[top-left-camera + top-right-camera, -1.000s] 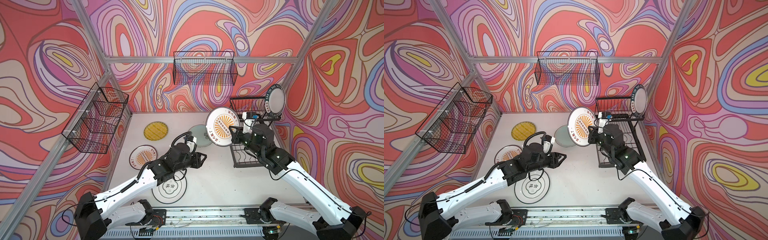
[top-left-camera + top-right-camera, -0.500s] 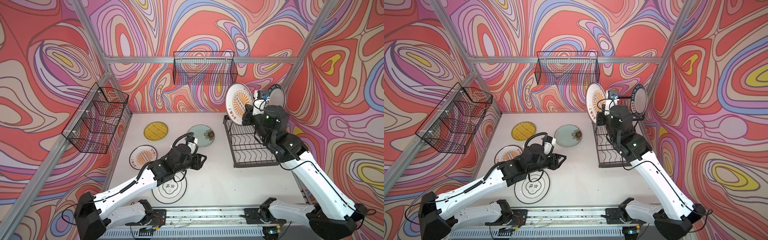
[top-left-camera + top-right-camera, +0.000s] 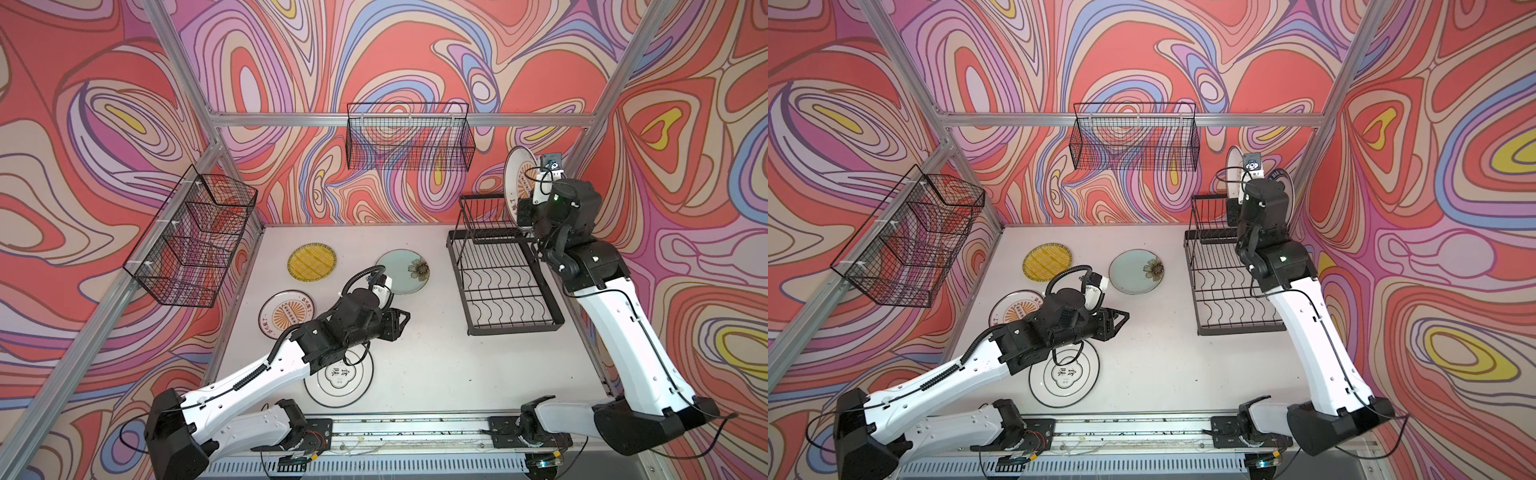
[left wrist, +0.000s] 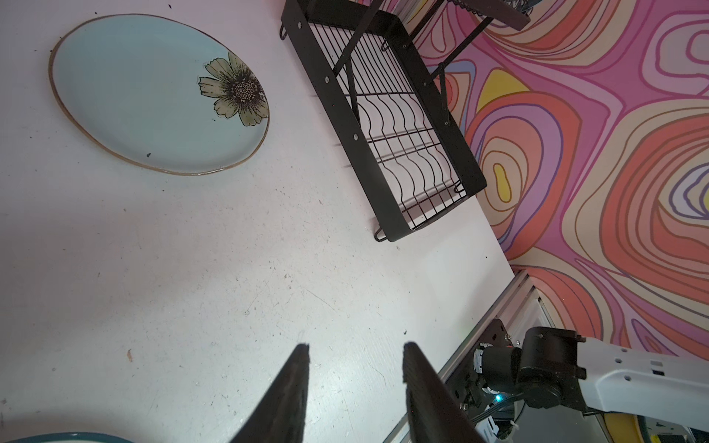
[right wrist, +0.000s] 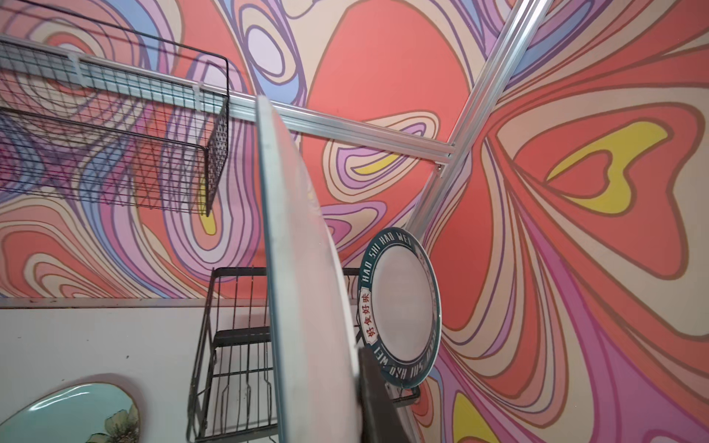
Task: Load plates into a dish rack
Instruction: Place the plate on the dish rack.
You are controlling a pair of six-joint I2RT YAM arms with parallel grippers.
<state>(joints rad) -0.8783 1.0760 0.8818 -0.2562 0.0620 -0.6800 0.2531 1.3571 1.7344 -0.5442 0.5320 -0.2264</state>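
Orange-sunburst plate (image 3: 517,178) higher now, upright.

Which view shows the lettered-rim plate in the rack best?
Right wrist: the lettered-rim plate stands in the dish rack, rim text readable. A top view shows only a sliver behind the right arm; left wrist, nothing clear.

A second ago the right arm (image 3: 606,316) held the round orange-sunburst plate (image 3: 516,176) low and face-up, between the pale green flower plate (image 3: 401,272) and the black wire dish rack (image 3: 494,291). It has since swung up and back. The plate now stands nearly edge-on above the rack's raised upper tier (image 3: 482,216), just beside the white plate with the dark lettered rim (image 5: 399,307). The green plate now shows whole.
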